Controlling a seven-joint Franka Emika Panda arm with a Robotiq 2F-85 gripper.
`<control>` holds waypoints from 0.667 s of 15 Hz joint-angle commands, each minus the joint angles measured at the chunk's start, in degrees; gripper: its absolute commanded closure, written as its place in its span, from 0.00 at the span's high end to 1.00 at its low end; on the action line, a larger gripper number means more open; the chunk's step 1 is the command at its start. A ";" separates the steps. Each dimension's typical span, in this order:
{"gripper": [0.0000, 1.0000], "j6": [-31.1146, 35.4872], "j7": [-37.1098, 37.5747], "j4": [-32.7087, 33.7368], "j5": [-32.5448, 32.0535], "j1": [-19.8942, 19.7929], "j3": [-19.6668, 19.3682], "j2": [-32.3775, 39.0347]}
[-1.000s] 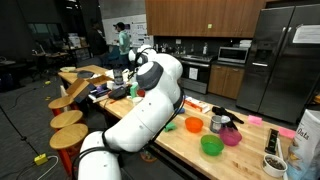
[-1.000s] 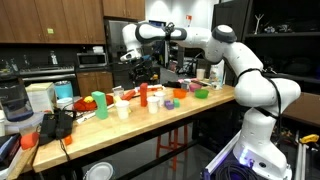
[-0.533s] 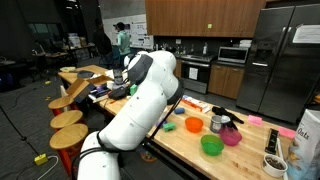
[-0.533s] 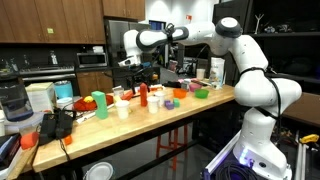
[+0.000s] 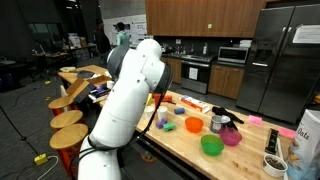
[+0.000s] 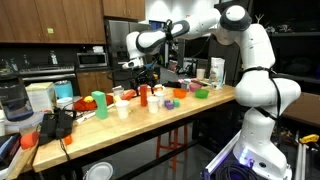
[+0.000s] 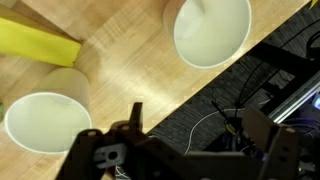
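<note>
My gripper (image 6: 137, 72) hangs above the wooden table (image 6: 150, 122), over its near edge near a red block (image 6: 143, 95). In the wrist view its two fingers (image 7: 198, 128) are spread apart with nothing between them, over the table edge and the dark floor with cables. Two white cups stand below it, one (image 7: 212, 30) at the top and one (image 7: 45, 122) at the lower left. A yellow object (image 7: 35, 42) lies at the upper left. In an exterior view my white arm (image 5: 135, 90) hides the gripper.
On the table are a green block (image 6: 99, 102), a white cup (image 6: 123, 109), a green bowl (image 5: 211, 145), a pink bowl (image 5: 231, 137), a metal cup (image 5: 216, 123) and small coloured items. Stools (image 5: 68, 120) stand beside it, and kitchen counters and a fridge (image 5: 290, 60) are behind.
The arm's upper links have swung and now cover the gripper in an exterior view. The gripper has shifted only slightly above the table edge and stays open.
</note>
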 commanded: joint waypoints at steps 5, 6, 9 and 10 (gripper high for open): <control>1.00 -5.69 -20.79 0.73 1.33 15.19 -24.06 -17.42; 1.00 -5.34 -23.45 0.99 0.16 18.01 -27.55 -18.17; 1.00 -2.16 -31.61 1.51 -3.00 25.70 -37.08 -19.68; 1.00 0.17 -34.27 1.19 -3.68 27.86 -39.78 -20.18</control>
